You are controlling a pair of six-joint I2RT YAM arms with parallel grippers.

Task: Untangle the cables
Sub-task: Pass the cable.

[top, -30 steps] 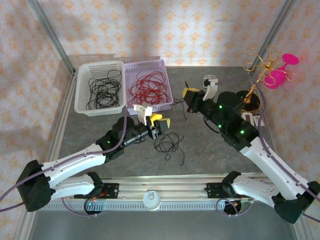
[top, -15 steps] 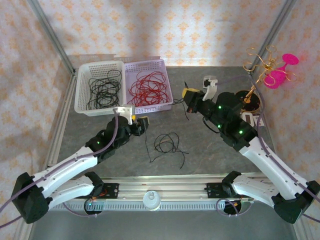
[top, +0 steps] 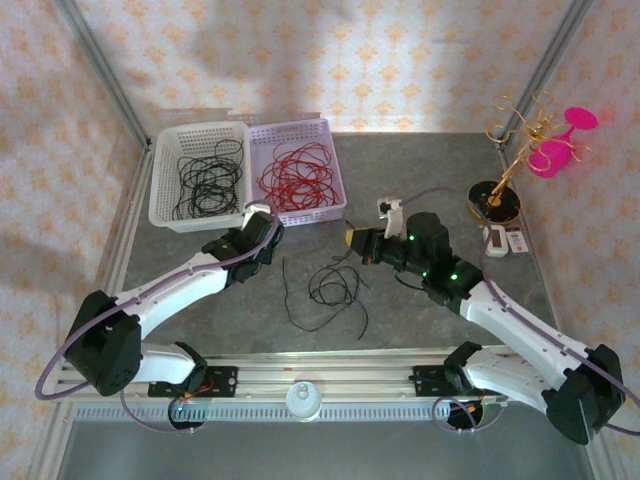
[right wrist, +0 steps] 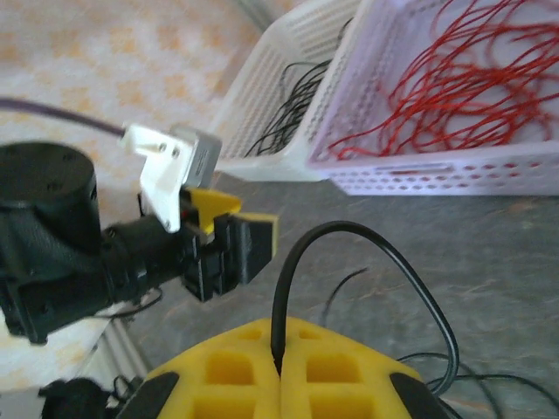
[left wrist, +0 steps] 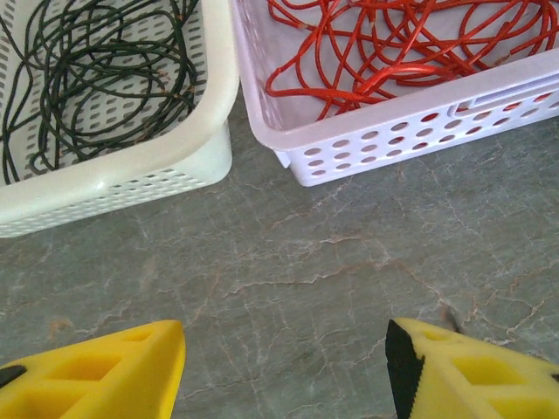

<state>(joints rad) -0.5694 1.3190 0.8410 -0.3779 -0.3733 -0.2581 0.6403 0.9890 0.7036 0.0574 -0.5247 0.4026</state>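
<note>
A loose tangle of black cables (top: pixel 330 288) lies on the grey table's middle. My right gripper (top: pixel 351 240) hovers well above its right side, shut on one black cable (right wrist: pixel 349 234) that arches up out of the closed yellow fingers (right wrist: pixel 332 384). More black cables (left wrist: pixel 87 70) fill the white basket (top: pixel 160 190). Red cables (left wrist: pixel 393 44) fill the lilac basket (top: pixel 336 170). My left gripper (top: pixel 262 225) sits in front of the gap between both baskets. It is open, its yellow fingers (left wrist: pixel 96 375) wide apart over bare table with nothing between them.
A gold wire stand (top: pixel 515 135) with a pink glass (top: pixel 560 150) stands at the back right on a black round base (top: pixel 495 200). A small white device (top: pixel 503 240) lies beside it. The metal rail (top: pixel 300 385) runs along the near edge.
My left arm has pulled away from the cable pile and swung back-left toward the baskets. My right gripper came left and down toward the pile, still holding the black cable.
</note>
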